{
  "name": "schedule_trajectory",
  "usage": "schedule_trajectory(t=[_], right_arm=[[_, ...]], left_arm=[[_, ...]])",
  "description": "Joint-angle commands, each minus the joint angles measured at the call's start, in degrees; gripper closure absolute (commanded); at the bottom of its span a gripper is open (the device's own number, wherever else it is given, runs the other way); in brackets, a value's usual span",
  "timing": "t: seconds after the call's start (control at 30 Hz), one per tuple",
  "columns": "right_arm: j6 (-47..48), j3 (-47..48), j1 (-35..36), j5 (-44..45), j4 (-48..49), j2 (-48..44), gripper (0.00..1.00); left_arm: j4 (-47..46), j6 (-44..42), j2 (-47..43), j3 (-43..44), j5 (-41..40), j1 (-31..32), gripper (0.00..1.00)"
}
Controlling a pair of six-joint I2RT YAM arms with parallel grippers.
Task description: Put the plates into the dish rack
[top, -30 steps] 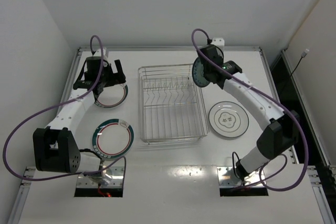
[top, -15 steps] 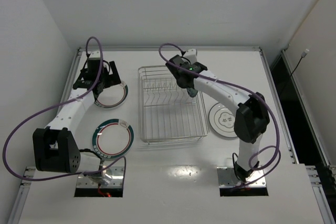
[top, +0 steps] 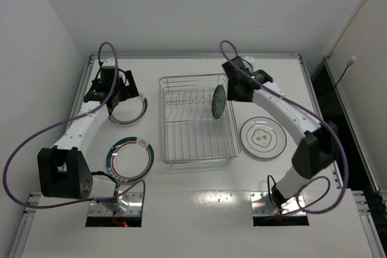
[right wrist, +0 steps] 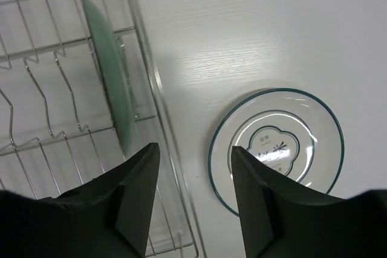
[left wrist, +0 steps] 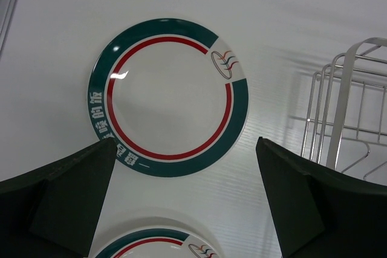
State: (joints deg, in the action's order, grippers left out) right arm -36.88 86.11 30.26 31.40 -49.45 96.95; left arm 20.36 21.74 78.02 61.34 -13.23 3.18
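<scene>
The small teal plate [top: 218, 101] stands on edge between the dividers at the right side of the dish rack [top: 196, 161]. In the right wrist view the teal plate [right wrist: 112, 83] is free of my fingers. My right gripper [top: 233, 92] is open and empty just right of it, above the rack's right rim [right wrist: 163, 119]. The larger white plate [top: 263, 138] lies flat right of the rack, also in the right wrist view [right wrist: 278, 149]. My left gripper [top: 124, 90] is open above the far banded plate [top: 136, 113]. The second banded plate [top: 130, 160] lies nearer.
In the left wrist view my left gripper [left wrist: 186, 143] is open above the table, with one banded plate [left wrist: 169, 95] ahead, another's rim [left wrist: 151, 243] at the bottom edge and the rack's corner [left wrist: 344, 101] at right. Walls close in the table at the left, back and right.
My right arm swung the teal plate from the rack's right side over the rack, set it upright in the dividers, let go and drew back right. The left arm barely moved.
</scene>
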Motion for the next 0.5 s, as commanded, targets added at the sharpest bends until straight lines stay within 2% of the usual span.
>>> schedule_trajectory(t=[0.0, 0.07, 0.1, 0.13, 0.17, 0.2, 0.23, 0.27, 0.3, 0.37, 0.47], right_arm=[[-0.5, -5.1, -6.2, -6.1, 2.3, -11.9, 0.53], [-0.5, -11.7, -11.2, -10.6, 4.6, -16.6, 0.53], [-0.5, -14.6, -18.7, -13.5, 5.7, -18.8, 0.53], [-0.5, -21.0, -23.2, -16.9, 6.6, -22.6, 0.53], [-0.5, -24.6, -32.6, -22.6, 8.8, -24.7, 0.48], [-0.5, -28.3, -37.5, -25.4, 10.2, -26.8, 0.41], [-0.5, -35.1, -42.5, -31.6, 11.5, -31.0, 0.32], [-0.5, -38.2, -47.3, -34.7, 14.3, -32.9, 0.16], [0.1, -40.8, -55.1, -37.1, 15.4, -34.6, 0.11], [0.1, -44.1, -58.7, -39.6, 16.0, -35.9, 0.09], [0.1, -46.1, -59.8, -41.4, 15.7, -31.9, 0.09]], left_arm=[[0.1, 0.6, 0.6, 2.3, -1.1, -0.2, 0.00], [0.1, 1.1, 0.6, 2.3, -1.1, -0.2, 0.00], [0.1, 1.1, 0.6, 2.3, -1.1, -0.2, 0.00], [0.1, 1.1, 0.6, 2.3, -0.6, -0.2, 0.00], [0.1, 1.1, 0.6, 2.3, -0.6, -0.2, 0.00], [0.1, 1.1, 0.6, 2.3, -0.6, -0.2, 0.00], [0.1, 1.1, 0.6, 2.3, 0.0, -0.2, 0.00], [0.1, 1.1, 0.6, 2.3, 0.0, -0.2, 0.00], [0.1, 1.1, 0.6, 2.3, 0.0, -0.2, 0.00], [0.1, 1.1, 0.6, 2.3, 0.0, -0.2, 0.00], [0.1, 1.1, 1.1, 2.3, 0.0, -0.2, 0.00]])
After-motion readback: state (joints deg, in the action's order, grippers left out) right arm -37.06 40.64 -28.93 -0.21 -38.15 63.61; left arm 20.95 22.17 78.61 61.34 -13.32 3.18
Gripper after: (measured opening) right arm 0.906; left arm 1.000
